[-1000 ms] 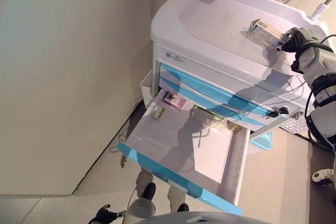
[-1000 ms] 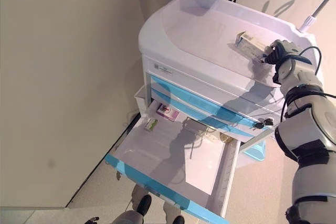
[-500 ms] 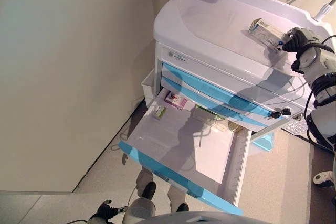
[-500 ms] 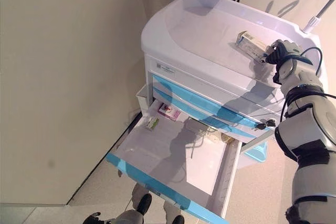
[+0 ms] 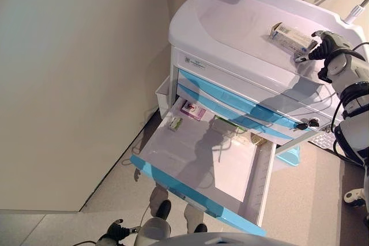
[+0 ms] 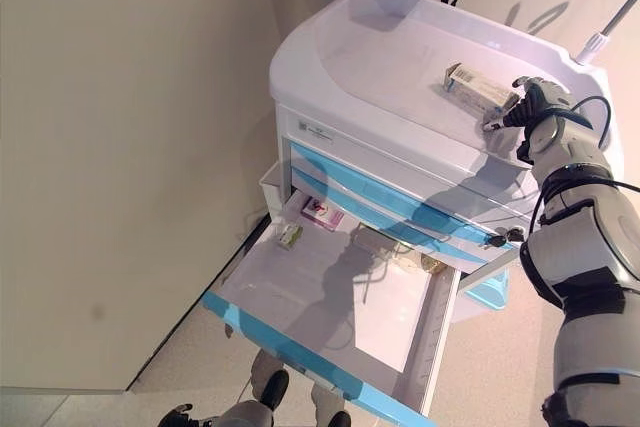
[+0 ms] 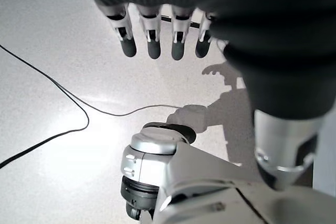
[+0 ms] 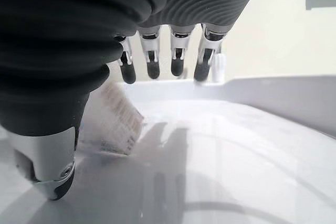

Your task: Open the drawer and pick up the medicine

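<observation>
The medicine box [image 5: 293, 36], white and long, lies flat on the cart top [image 5: 230, 21] near its right rim. My right hand [image 5: 324, 47] sits just right of the box, open; its straight fingers [image 8: 176, 59] hold nothing, and the box [image 8: 116, 123] shows beside the thumb. The lowest drawer [image 5: 190, 191] stands pulled far out. At its back lie a pink packet [image 5: 191, 109], a small green packet [image 5: 174, 123] and a few more packets [image 5: 228, 125]. My left hand [image 5: 116, 232] hangs low over the floor, open and empty [image 7: 152, 40].
A beige wall runs close along the cart's left side. A small white bin [image 5: 161, 93] hangs on the cart's left, and a light blue bin [image 5: 291, 155] on its right. A white pole [image 5: 358, 8] rises behind the cart.
My right hand has let go of the medicine box, opened its fingers and drawn slightly back. The box now rests on the cart top.
</observation>
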Controlling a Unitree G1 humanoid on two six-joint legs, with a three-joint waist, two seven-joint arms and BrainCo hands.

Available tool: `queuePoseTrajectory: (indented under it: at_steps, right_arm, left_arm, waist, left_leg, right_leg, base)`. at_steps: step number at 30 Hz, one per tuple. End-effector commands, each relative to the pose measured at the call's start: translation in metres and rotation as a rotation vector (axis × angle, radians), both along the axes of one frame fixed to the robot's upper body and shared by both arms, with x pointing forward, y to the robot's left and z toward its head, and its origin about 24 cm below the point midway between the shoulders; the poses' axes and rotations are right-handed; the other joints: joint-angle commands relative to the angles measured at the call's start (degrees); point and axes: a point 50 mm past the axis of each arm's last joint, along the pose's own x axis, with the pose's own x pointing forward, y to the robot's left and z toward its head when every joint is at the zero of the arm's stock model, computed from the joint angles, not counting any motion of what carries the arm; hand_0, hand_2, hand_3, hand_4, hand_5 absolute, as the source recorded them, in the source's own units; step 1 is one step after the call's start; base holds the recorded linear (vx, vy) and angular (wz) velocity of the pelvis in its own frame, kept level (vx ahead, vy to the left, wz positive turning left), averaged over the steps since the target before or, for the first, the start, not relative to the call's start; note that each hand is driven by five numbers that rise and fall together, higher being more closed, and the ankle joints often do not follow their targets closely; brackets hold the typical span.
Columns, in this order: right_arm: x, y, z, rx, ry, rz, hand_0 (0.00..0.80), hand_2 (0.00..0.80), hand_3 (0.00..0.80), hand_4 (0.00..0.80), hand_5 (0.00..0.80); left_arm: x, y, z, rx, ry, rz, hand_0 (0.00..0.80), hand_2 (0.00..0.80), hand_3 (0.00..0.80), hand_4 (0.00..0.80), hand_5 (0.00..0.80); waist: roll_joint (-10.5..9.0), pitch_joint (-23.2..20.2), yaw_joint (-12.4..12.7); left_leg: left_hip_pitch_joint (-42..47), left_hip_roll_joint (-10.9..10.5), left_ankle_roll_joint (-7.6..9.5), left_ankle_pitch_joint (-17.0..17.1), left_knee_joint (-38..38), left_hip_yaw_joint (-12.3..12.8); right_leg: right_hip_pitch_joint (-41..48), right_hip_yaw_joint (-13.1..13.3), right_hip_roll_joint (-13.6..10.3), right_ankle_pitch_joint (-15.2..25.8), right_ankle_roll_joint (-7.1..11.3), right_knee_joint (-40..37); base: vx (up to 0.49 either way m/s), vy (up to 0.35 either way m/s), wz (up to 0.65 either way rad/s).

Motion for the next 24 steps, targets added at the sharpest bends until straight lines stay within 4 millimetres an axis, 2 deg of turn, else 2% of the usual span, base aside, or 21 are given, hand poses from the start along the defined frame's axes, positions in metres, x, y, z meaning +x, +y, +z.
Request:
queuePoseTrajectory:
  at_steps: [1,7,12,13,14,15,19,20,21,24]
  right_arm:
    - [-0.001,-0.003,0.017,-0.011,-0.046,-0.003,0.0,0.0,0.0,0.0,0.0]
    - [0.001,0.005,0.038,0.058,-0.19,0.04,0.0,0.0,0.0,0.0,0.0]
    - [-0.001,0.014,0.072,0.135,-0.372,0.124,0.0,0.0,0.0,0.0,0.0]
    - [-0.006,0.018,0.088,0.166,-0.458,0.175,0.0,0.0,0.0,0.0,0.0]
    - [-0.006,0.018,0.088,0.166,-0.458,0.175,0.0,0.0,0.0,0.0,0.0]
    - [-0.013,0.018,0.1,0.224,-0.537,0.223,0.0,0.0,0.0,0.0,0.0]
    - [-0.025,0.014,0.11,0.329,-0.645,0.283,0.0,0.0,0.0,0.0,0.0]
    - [-0.027,0.011,0.107,0.36,-0.654,0.3,0.0,0.0,0.0,0.0,0.0]
    - [-0.035,0.0,0.105,0.439,-0.707,0.29,0.0,0.0,0.0,0.0,0.0]
    - [-0.044,-0.011,0.1,0.508,-0.767,0.28,0.0,0.0,0.0,0.0,0.0]
  left_arm:
    - [0.008,0.006,0.004,0.024,-0.015,-0.037,0.0,0.0,0.0,0.0,0.0]
    - [0.005,0.009,0.003,0.036,-0.003,-0.029,0.0,0.0,0.0,0.0,0.0]
    - [0.0,0.013,0.004,0.047,0.002,-0.001,0.0,0.0,0.0,0.0,0.0]
    - [-0.002,0.013,0.003,0.048,0.003,0.011,0.0,0.0,0.0,0.0,0.0]
    - [-0.002,0.013,0.003,0.048,0.003,0.011,0.0,0.0,0.0,0.0,0.0]
    - [-0.007,0.014,0.003,0.049,0.011,0.03,0.0,0.0,0.0,0.0,0.0]
    - [-0.011,0.014,0.002,0.048,0.017,0.05,0.0,0.0,0.0,0.0,0.0]
    - [-0.014,0.015,0.002,0.048,0.022,0.056,0.0,0.0,0.0,0.0,0.0]
    - [-0.018,0.013,0.001,0.043,0.029,0.061,0.0,0.0,0.0,0.0,0.0]
    - [-0.023,0.014,0.0,0.044,0.044,0.07,0.0,0.0,0.0,0.0,0.0]
  waist:
    - [-1.58,0.69,1.43]
    - [-1.95,0.07,0.56]
    - [-2.23,-0.56,-0.88]
    - [-2.19,-0.83,-1.61]
    - [-2.21,-0.82,-1.54]
    - [-2.1,-1.26,-2.47]
    - [-1.71,-1.82,-3.6]
    - [-1.64,-1.97,-3.82]
    - [-1.17,-2.29,-4.54]
    - [-0.77,-2.69,-5.35]
  left_leg:
    - [1.63,-1.66,0.72,-1.92,-1.38,3.03]
    - [2.68,-1.34,0.88,-2.37,-1.38,4.13]
    - [3.33,-1.03,0.92,-2.65,-1.38,5.2]
    - [3.7,-0.81,0.92,-2.81,-1.38,5.84]
    - [3.73,-0.8,0.92,-2.83,-1.38,5.88]
    - [4.15,-0.73,0.95,-3.01,-1.38,6.59]
    - [4.78,-0.56,1.02,-3.25,-1.38,7.68]
    - [5.0,-0.5,1.03,-3.36,-1.38,8.21]
    - [5.31,-0.43,1.04,-3.49,-1.38,8.94]
    - [5.76,-0.32,1.11,-3.76,-1.38,10.12]
  right_leg:
    - [-0.88,-1.22,-1.44,2.84,2.7,2.76]
    - [-0.42,-0.1,-1.27,2.86,2.73,2.91]
    - [-0.18,0.97,-1.13,3.06,2.78,2.88]
    - [-0.1,1.59,-1.09,3.1,2.78,2.95]
    - [-0.09,1.63,-1.09,3.1,2.77,2.96]
    - [0.02,2.28,-0.99,3.19,2.81,2.93]
    - [0.16,3.29,-0.92,3.31,2.89,2.95]
    - [0.22,3.6,-0.91,3.37,2.92,2.92]
    - [0.3,4.21,-0.82,3.42,2.95,2.83]
    - [0.25,5.48,-0.7,3.8,3.12,2.61]
  base:
    - [0.0,0.0,0.0]
    - [0.0,0.0,0.0]
    - [-0.008,0.012,-0.05]
    - [-0.007,0.021,-0.04]
    - [-0.018,0.03,-0.17]
    - [-0.009,0.019,-0.25]
    - [-0.003,0.023,-0.16]
    - [-0.024,0.046,-0.15]
    - [-0.021,0.033,-0.19]
    - [-0.021,0.032,-0.27]
